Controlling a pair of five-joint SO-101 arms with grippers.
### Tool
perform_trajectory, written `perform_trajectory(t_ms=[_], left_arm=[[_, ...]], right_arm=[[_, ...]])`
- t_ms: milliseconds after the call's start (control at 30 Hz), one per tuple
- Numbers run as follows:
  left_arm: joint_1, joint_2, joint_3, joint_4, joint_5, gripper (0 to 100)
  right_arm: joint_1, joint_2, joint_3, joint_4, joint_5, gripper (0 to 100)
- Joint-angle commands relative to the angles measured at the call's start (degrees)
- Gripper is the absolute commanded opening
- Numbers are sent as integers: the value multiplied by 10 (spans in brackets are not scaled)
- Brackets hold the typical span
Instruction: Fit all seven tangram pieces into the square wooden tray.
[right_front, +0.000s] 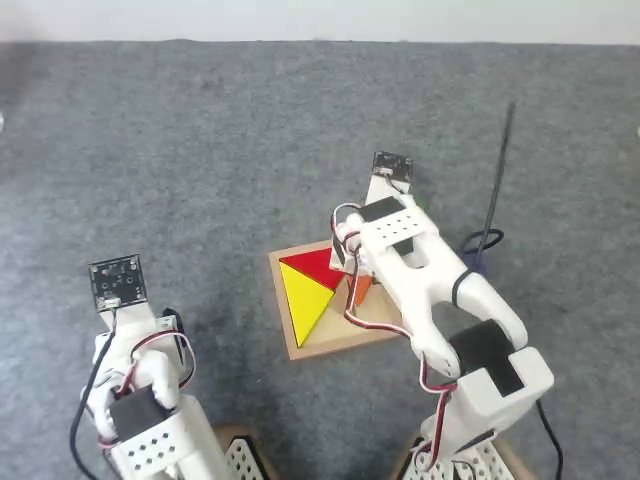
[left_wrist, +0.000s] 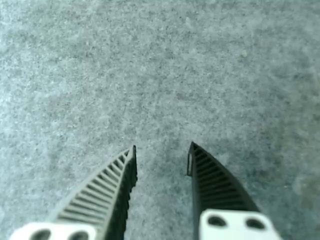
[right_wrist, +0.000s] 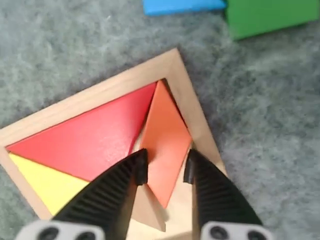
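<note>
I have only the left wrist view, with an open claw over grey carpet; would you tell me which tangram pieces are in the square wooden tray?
Observer: A large red triangle and a large yellow triangle lie flat in the square wooden tray.
Operator: What is the right claw doing?
Observer: The right claw is closed on an orange wooden piece, which sits in the tray's corner beside the red triangle.
Operator: Are any pieces outside the tray?
Observer: A blue piece and a green piece lie on the grey carpet past that corner.
</note>
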Motion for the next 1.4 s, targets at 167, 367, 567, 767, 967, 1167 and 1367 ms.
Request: perform_trajectory(t_ms=[167,367,567,767,967,1167,1367], left_arm=[[-4,-11,-2,3,4,167],[-4,-11,-2,3,4,167],[-4,-11,-2,3,4,167],[-4,-11,-2,3,4,167],[-4,-11,-2,3,4,167],[-4,-11,-2,3,4,167],[-4,-11,-2,3,4,167]], right_arm=[[22,4,-19,9,-2,242],[20,-19,-25,22,1,195],[-35,-149,-20,64,44,196],[-129,-187,100,-42,76,197],[-138,-158,127,-86,78,197],[-138,-109,127,-105,78,197],[-109,-63,96,-107,80,197]])
